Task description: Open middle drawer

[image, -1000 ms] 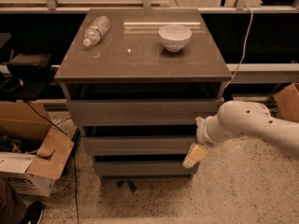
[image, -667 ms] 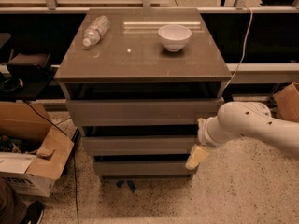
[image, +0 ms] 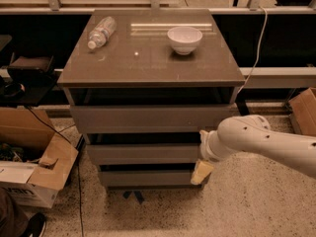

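The grey-brown cabinet has three drawers. The middle drawer [image: 143, 153] is the second front panel, plain and handleless, and it sits flush with the others. The top drawer front [image: 148, 117] is taller, and the lowest drawer front [image: 145, 177] lies below. My gripper [image: 201, 168] comes in from the right on a white arm [image: 266, 142]. It sits at the right end of the middle drawer front, with a pale yellowish fingertip [image: 200, 173] hanging down over the lowest drawer's right end.
On the cabinet top stand a white bowl [image: 184, 39] and a clear plastic bottle [image: 101, 32] lying on its side. Open cardboard boxes [image: 34, 174] sit on the floor at left, another box [image: 303, 110] at right. A cable [image: 254, 53] hangs behind the cabinet.
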